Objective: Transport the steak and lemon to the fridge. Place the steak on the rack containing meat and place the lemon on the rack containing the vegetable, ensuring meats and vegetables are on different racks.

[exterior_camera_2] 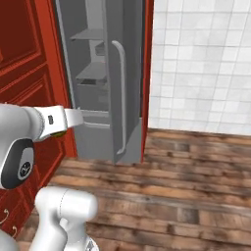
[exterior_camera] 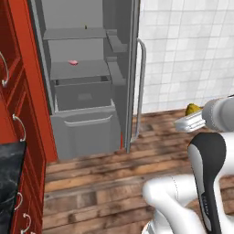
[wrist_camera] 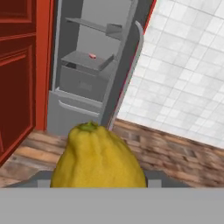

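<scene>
Gripping one lemon [wrist_camera: 98, 157], the claw [exterior_camera: 189, 121] faces the open fridge [exterior_camera: 87, 82]; one steak [exterior_camera: 72, 62] lies on its middle shelf [exterior_camera: 80, 71].

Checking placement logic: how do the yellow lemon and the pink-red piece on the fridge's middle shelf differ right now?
The bright yellow oval lemon sits in the gripper, out over the wooden floor; the small pink-red meat piece lies on the middle flat grey fridge shelf. The lemon is rounded and bumpy with a green stem end; the meat piece looks flat. The lemon is yellow; the meat piece is pink-red. Both are small foods.
</scene>
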